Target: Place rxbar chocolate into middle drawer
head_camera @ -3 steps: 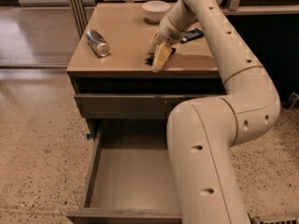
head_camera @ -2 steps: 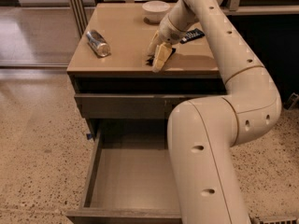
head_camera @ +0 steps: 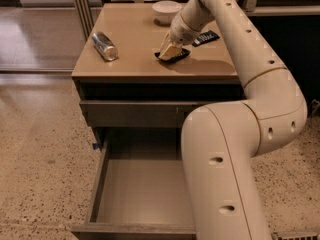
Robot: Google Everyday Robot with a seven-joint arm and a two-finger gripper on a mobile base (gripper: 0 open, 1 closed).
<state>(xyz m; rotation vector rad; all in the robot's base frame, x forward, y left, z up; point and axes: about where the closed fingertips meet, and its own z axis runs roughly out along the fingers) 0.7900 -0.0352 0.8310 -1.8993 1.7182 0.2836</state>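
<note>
Speckled floor surrounds a wooden cabinet (head_camera: 135, 66) whose tan top carries a white bowl (head_camera: 166, 10), a silver can (head_camera: 104, 46) on its side and a flat black wrapper with white print (head_camera: 206, 37); the rxbar chocolate (head_camera: 177, 57), small, crinkled and black, lies near the top's middle, while the middle drawer (head_camera: 137, 194) stands pulled out below. The cream arm (head_camera: 230, 174) rises at lower right, bends and reaches down over the top; the gripper (head_camera: 168, 50) points downward, its tip touching the rxbar chocolate; whether it clamps the wrapper I cannot tell.
</note>
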